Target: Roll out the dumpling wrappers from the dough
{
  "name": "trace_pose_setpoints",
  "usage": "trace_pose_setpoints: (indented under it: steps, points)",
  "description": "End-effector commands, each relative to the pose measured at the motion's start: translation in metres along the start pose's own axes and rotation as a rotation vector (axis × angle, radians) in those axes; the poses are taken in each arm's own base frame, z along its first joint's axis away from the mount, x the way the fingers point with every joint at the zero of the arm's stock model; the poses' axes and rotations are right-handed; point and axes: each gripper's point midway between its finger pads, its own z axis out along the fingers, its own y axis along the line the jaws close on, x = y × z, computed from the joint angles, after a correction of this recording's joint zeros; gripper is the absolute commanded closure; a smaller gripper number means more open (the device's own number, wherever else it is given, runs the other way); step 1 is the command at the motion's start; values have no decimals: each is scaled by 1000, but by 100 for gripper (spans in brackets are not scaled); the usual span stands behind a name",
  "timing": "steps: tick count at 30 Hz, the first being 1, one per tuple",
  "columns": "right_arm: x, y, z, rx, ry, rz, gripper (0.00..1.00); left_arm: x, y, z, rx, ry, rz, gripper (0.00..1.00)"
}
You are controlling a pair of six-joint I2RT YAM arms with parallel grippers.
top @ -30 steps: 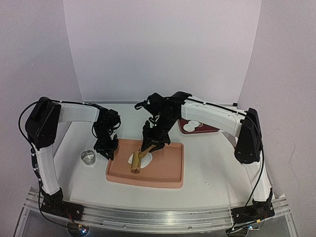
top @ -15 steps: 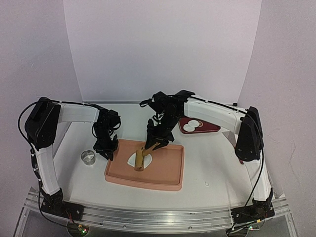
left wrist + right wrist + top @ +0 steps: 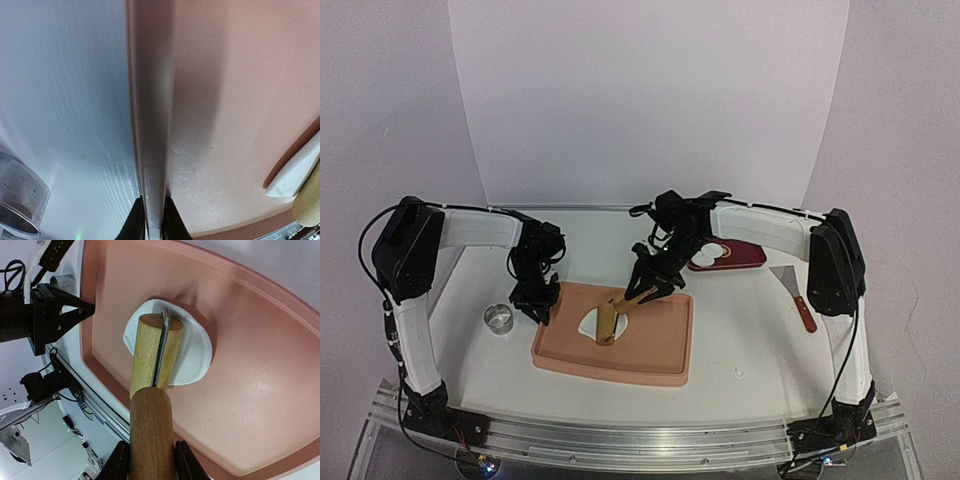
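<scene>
Now: right gripper (image 3: 151,460) clamped on the roller (image 3: 148,347) handle, barrel lying across the dough (image 3: 194,352), a flat white piece in the pink tray (image 3: 260,400). Left gripper (image 3: 152,220) pinched tight on the tray's left rim. Wrappers (image 3: 716,249) sit on a dark red plate (image 3: 748,256), just beyond the tray's far right corner.

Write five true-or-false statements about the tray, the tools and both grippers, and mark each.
1. The right gripper clamps the rolling pin by its handle. True.
2. The roller rests on the dough in the tray. True.
3. The left gripper hangs open over the ring cutter. False: it pinches the tray's left rim; the cutter stands apart on the table.
4. The plate is bare. False: two dumpling wrappers lie on it.
5. The scraper lies in the tray. False: it lies on the table, right of the plate.
</scene>
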Motion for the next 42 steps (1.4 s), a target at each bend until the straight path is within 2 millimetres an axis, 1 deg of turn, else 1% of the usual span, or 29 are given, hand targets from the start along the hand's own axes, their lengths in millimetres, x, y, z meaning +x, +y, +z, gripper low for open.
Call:
trace_pose_setpoints:
  steps: [1,2,4,8,12,18,22,27,30,32,35,39,42]
  points:
    - [44,-156,28,478,192,204,100,4,15,11,-94,35,44,97]
    - [47,-163,25,504,208,204,100,3,15,11,-95,33,45,98]
    - [50,-170,22,537,225,194,100,3,16,13,-98,41,49,98]
    - [55,-180,11,600,250,180,100,3,17,18,-109,56,52,98]
    - [54,-184,0,628,238,180,100,3,18,18,-112,54,53,98]
    - [47,-188,-17,668,207,186,100,2,19,18,-115,54,56,98]
    - [42,-188,-19,675,209,180,100,1,17,18,-108,52,54,98]
    - [35,-184,-13,652,207,183,100,-1,14,16,-96,43,43,98]
    - [32,-182,-7,639,210,191,100,-1,13,15,-86,41,40,98]
    - [28,-179,2,638,212,190,100,-1,12,16,-81,40,37,98]
    - [29,-177,18,641,231,194,100,-1,10,14,-74,38,34,98]
    - [36,-183,36,652,266,204,100,-1,9,13,-67,38,28,98]
    - [38,-189,44,669,277,206,100,-1,7,12,-60,37,25,98]
